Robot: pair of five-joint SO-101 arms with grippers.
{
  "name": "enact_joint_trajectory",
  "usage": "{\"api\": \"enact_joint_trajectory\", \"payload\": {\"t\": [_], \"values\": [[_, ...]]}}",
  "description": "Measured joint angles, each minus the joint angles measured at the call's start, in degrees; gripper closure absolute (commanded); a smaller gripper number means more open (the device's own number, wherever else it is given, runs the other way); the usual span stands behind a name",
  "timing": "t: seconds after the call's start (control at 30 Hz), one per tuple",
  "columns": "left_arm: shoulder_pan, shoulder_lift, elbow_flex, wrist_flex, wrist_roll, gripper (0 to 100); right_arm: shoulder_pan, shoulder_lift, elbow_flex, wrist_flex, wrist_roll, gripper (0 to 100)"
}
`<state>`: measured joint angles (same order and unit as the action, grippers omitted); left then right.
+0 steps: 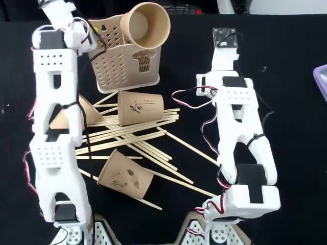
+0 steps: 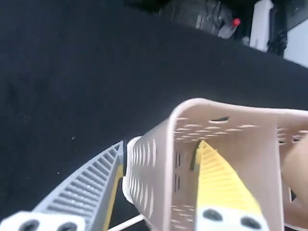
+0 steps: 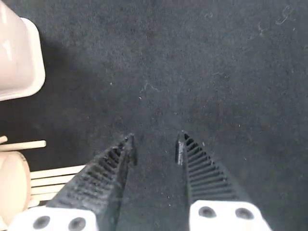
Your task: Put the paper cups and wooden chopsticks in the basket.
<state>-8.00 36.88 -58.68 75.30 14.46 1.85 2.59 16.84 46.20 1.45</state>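
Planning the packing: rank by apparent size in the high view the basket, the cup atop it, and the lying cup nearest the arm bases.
1. basket
2. cup atop it and lying cup: alike; the upper one sits nearer the camera, so unranked.

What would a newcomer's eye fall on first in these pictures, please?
Most likely the paper cup lying tilted on top of the beige basket at the table's far side, its open mouth turned toward the high camera. Next comes the loose heap of wooden chopsticks mid-table, with another cup at its far edge. The left gripper straddles the basket's wall, one finger inside and one outside.
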Motion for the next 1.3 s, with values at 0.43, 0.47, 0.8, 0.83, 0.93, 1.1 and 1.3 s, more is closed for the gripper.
{"api": "enact_joint_trajectory", "payload": {"t": [0.43, 0.47, 0.8, 0.83, 0.93, 1.1, 1.3], "values": [[1.1, 1.3, -1.8, 3.7, -4.7, 97, 0.0, 0.0, 0.0, 0.0, 0.0, 85.1], [1.2, 1.2, -1.8, 4.3, -5.4, 97, 0.0, 0.0, 0.0, 0.0, 0.0, 85.1], [1.8, 1.4, -8.0, 13.2, -11.1, 97, 0.0, -2.7, -2.3, 1.9, 0.0, 85.0], [1.8, 1.4, -8.4, 13.8, -11.4, 97, 0.0, -4.0, -3.5, 2.9, 0.0, 84.8], [1.9, 1.5, -8.8, 14.9, -12.9, 97, -1.6, -7.7, -7.5, 6.4, 0.0, 84.8], [1.9, 1.9, -8.8, 13.9, -12.9, 97, -6.9, -14.0, -14.9, 13.5, 3.4, 85.0], [1.9, 2.7, -8.9, 13.3, -12.0, 97, -12.4, -21.6, -17.3, 16.8, 5.2, 95.8]]}}
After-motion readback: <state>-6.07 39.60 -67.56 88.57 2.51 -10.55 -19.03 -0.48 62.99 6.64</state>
